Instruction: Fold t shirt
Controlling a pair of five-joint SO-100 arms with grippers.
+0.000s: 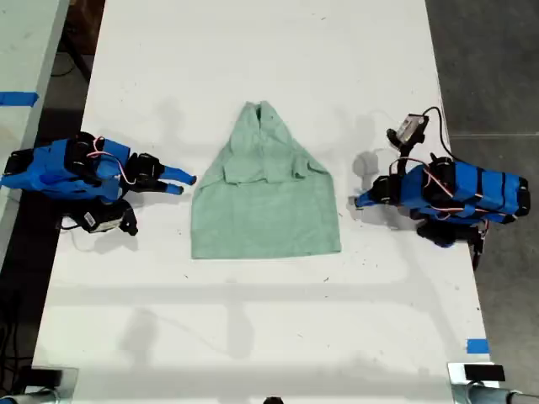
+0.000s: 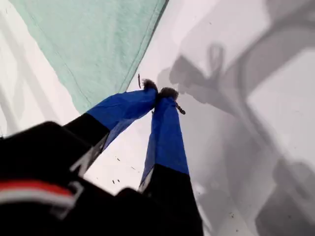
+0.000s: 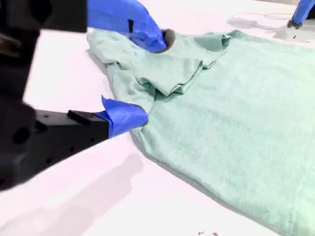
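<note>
Cloth of a pale mint green lies flat on the white table point(image 1: 253, 337) between my 2 arms: the t shirt point(image 1: 265, 206), plain and unprinted. Its upper half is gathered inward, with both sleeves folded over the chest. The outline narrows from a wide, straight hem up to a rumpled point at the collar. The lower body is smooth, and the folded sleeve layers make soft ridges and shadowed creases.

My second gripper point(image 1: 187, 181) sits at the exterior view's left, its tips just beside the shirt's sleeve-side edge. In the second wrist view its jaws stand apart point(image 3: 152, 78), clamped on nothing. One blue finger point(image 3: 125, 115) is low at the border of the t shirt point(image 3: 236, 113). The other finger is higher, over the bunched folds near the collar. Beyond the cloth, far ahead of this gripper, a bit of the other blue arm point(image 3: 300, 12) shows.

My first gripper point(image 1: 360, 200) is at the exterior view's right, close to the shirt's side edge but apart from it, with bare table under it. The first wrist view shows its jaws brought together point(image 2: 158, 91), tips meeting, with nothing between them. A hemmed edge of the t shirt point(image 2: 93, 44) lies ahead and to one side of those tips.
</note>
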